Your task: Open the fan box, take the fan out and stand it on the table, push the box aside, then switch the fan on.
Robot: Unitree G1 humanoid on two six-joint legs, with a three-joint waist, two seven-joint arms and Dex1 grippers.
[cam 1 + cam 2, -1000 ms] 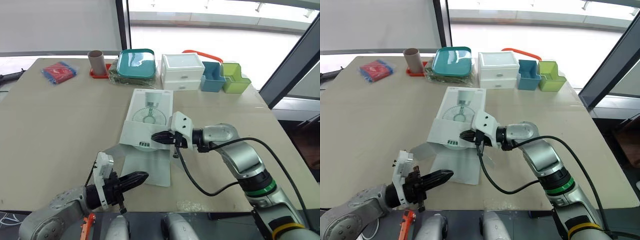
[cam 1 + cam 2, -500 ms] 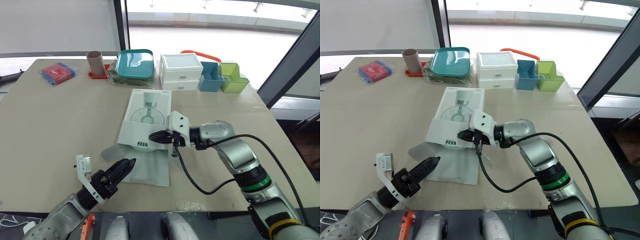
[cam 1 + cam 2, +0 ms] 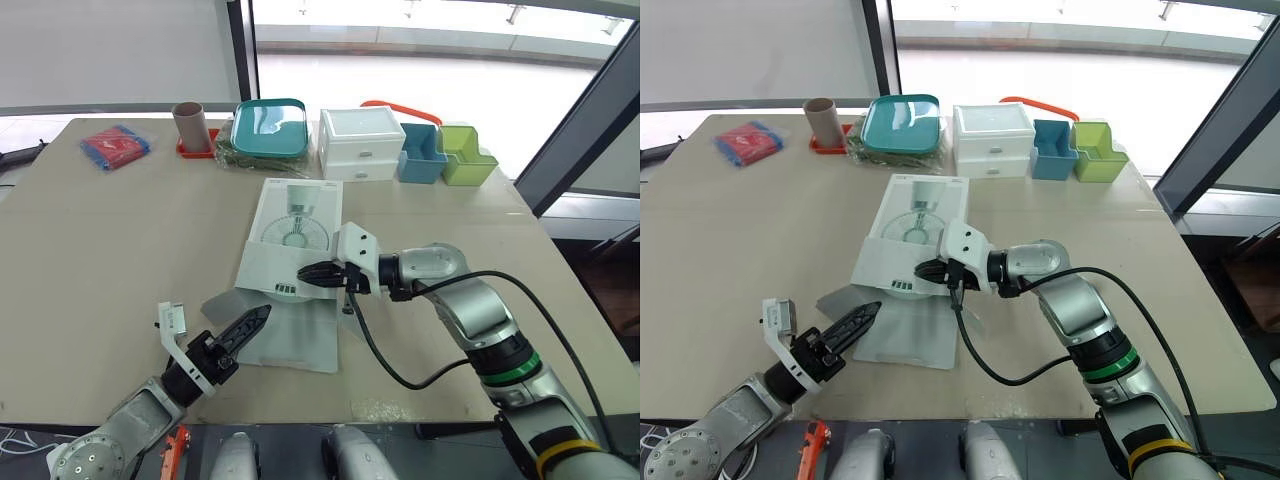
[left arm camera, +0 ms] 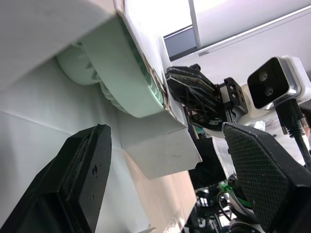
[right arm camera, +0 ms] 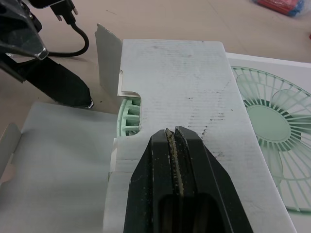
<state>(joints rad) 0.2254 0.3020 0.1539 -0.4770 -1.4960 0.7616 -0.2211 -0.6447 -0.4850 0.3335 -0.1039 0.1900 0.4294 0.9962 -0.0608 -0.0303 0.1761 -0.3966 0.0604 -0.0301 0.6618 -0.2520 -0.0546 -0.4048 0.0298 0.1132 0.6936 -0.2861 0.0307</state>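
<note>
The white fan box [image 3: 293,238] lies flat mid-table, a fan printed on its lid. Its near end is open: the big flap [image 3: 292,338] lies flat on the table toward me and a side flap [image 3: 222,301] sticks out left. The mint-green fan [image 4: 131,82] shows inside the opening, also seen as fan ribs [image 5: 129,116]. My left gripper [image 3: 255,319] is open, low over the flap's left edge, pointing at the opening. My right gripper [image 3: 308,272] is shut, its tip pressed on the box top [image 5: 184,87] near the open end.
Along the far edge stand a red-blue pack [image 3: 115,145], a cardboard tube [image 3: 188,122], a teal container [image 3: 270,125], a white drawer unit [image 3: 362,142], a blue bin [image 3: 422,152] and a green bin [image 3: 467,155]. A black cable [image 3: 385,360] loops from my right wrist.
My left gripper has opened and moved left and a little forward over the box's open flap. The right gripper has stayed on the box top.
</note>
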